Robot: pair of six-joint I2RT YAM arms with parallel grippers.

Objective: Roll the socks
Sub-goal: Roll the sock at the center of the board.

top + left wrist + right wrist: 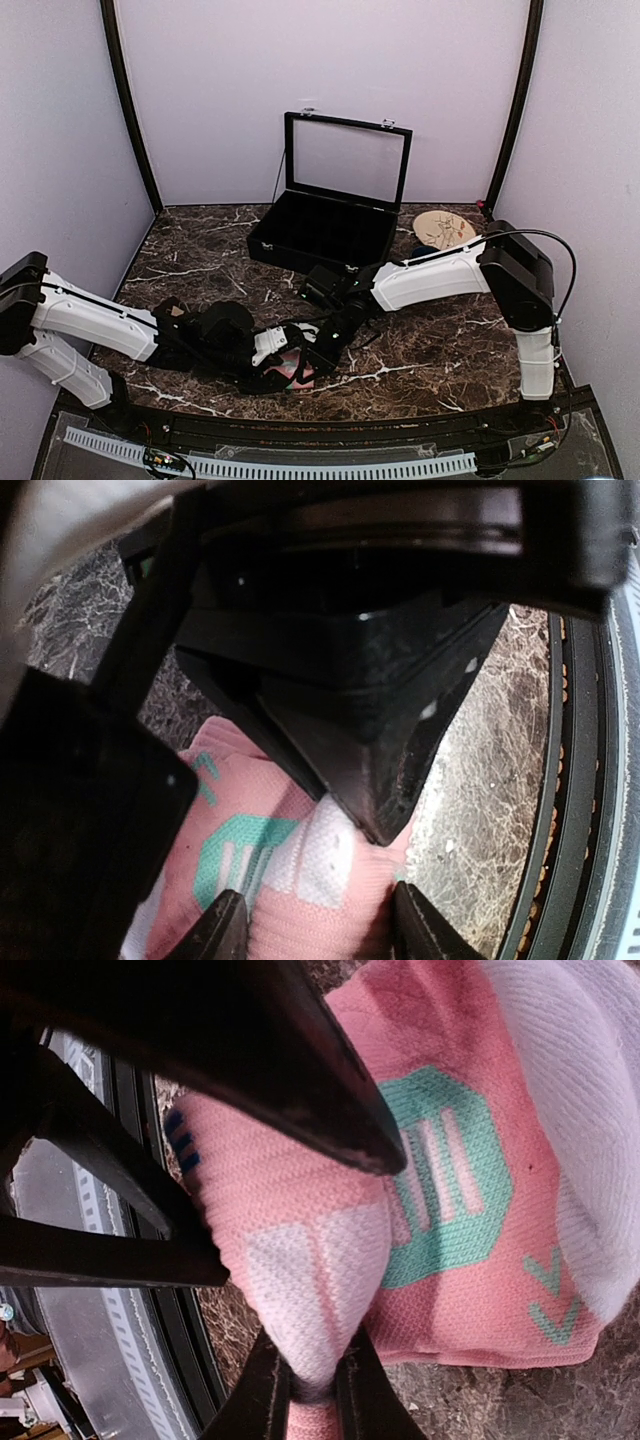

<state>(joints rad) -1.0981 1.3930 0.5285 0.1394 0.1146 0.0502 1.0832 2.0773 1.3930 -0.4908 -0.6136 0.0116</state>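
Pink sock (450,1190): bunched, near front edge of worktop (430,340).
Right gripper (310,1395): pinched tight on a fold of the sock.
Left gripper (320,930): jaws parted, straddling the sock.

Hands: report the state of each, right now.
Left hand: open, with its fingers on either side of the pink sock.
Right hand: closed, pinching a fold of the pink sock.

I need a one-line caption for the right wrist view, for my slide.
Right gripper pinching a fold of the pink sock over the marbled table.
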